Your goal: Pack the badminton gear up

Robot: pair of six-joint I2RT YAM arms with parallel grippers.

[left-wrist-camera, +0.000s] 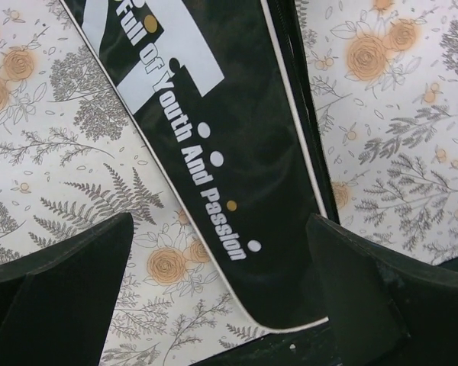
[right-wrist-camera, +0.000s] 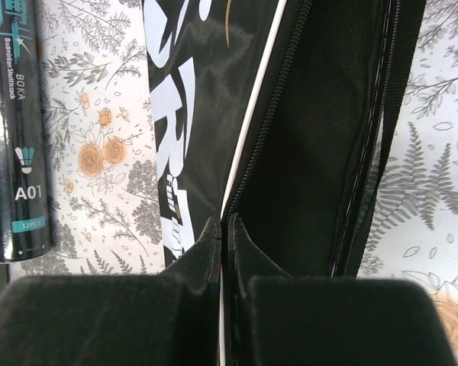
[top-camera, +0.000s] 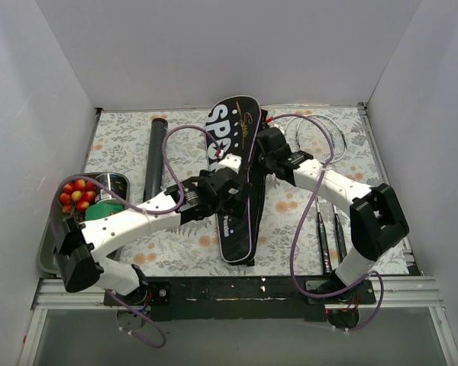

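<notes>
The long black racket bag [top-camera: 237, 229] lies lengthwise in the middle of the table. My right gripper [top-camera: 261, 158] is shut on the bag's zipper edge [right-wrist-camera: 227, 206] about midway along its length, and the dark inside [right-wrist-camera: 313, 152] shows beside it. My left gripper [top-camera: 233, 200] hovers open over the bag's narrow end [left-wrist-camera: 237, 191], a finger [left-wrist-camera: 61, 297] on each side, not touching it. The dark shuttle tube [top-camera: 154, 156] lies left of the bag and also shows in the right wrist view [right-wrist-camera: 15, 130]. Two rackets [top-camera: 326, 229] lie at the right. No shuttlecocks show.
A metal tray [top-camera: 49, 244] with red fruit [top-camera: 77, 194] and a can stands at the left edge, beside my left arm. White walls close in the table on three sides. Purple cables loop over both arms.
</notes>
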